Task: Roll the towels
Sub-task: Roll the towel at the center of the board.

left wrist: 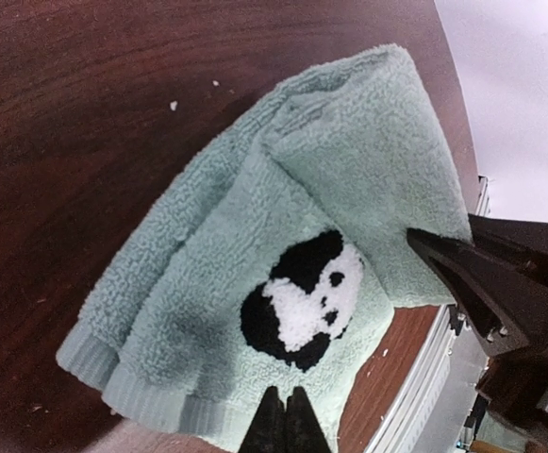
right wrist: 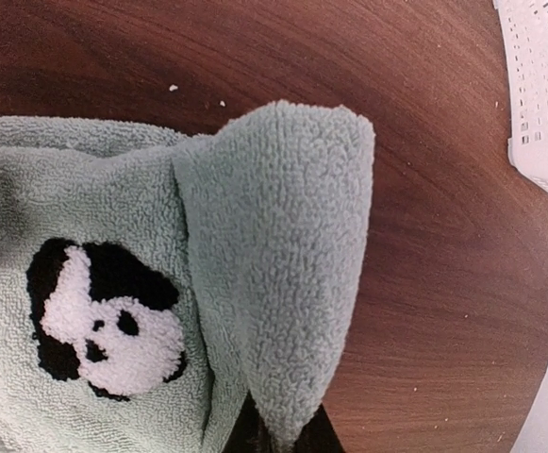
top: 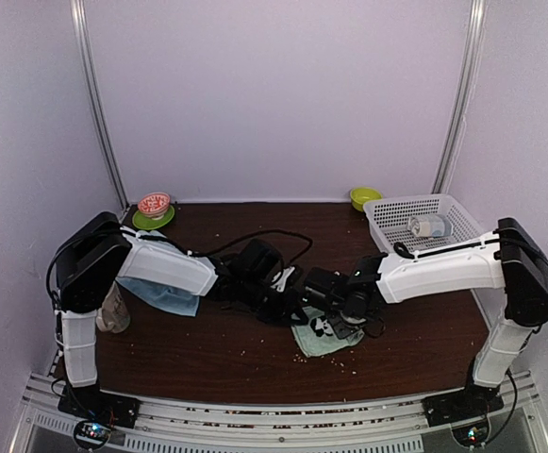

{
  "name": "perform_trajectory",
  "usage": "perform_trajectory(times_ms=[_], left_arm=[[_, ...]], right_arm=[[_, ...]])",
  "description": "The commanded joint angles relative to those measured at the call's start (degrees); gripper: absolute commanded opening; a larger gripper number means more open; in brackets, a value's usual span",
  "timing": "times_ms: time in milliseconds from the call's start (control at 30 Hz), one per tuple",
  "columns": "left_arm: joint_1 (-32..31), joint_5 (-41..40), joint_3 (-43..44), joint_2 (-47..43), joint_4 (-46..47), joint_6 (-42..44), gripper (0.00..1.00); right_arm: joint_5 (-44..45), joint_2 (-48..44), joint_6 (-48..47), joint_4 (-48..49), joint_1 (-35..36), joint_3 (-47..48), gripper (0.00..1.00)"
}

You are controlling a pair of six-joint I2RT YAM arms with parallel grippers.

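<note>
The pale sage-green towel [top: 325, 337] with a black-and-white panda mark [left wrist: 302, 297] lies partly folded on the brown table, front of centre. My right gripper [right wrist: 283, 429] is shut on a fold of this towel [right wrist: 283, 236], which is lifted and curled over towards the panda [right wrist: 104, 321]. My left gripper [left wrist: 286, 420] is shut, its tips together over the towel's ribbed hem [left wrist: 151, 401]; I cannot tell whether they touch it. In the top view both grippers meet at the towel, the left [top: 292, 310] and the right [top: 337, 326]. The light blue towel [top: 165, 294] lies crumpled under the left arm.
A white basket [top: 387, 226] with a small object inside stands at the back right. A green plate with a red bowl [top: 154, 206] and a green bowl [top: 365, 196] sit at the back. A pale mug [top: 113, 311] stands by the left arm. Crumbs dot the table.
</note>
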Motion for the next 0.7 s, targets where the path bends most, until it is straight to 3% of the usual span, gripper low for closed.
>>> perform_trajectory(times_ms=[0,433,667], left_arm=[[0.3,-0.8,0.6,0.9,2.2,1.3,0.0],[0.3,-1.2,-2.6,2.8,4.4,-0.4,0.0],[0.3,-1.6,-3.4,1.9,4.5,-0.5,0.0]], right_arm=[[1.5,1.2,1.7,-1.4,1.2,2.6,0.0],[-5.2,1.8,3.1,4.9,2.1,2.8,0.0],[-3.6,3.1,3.1,3.4,2.2,3.2,0.0]])
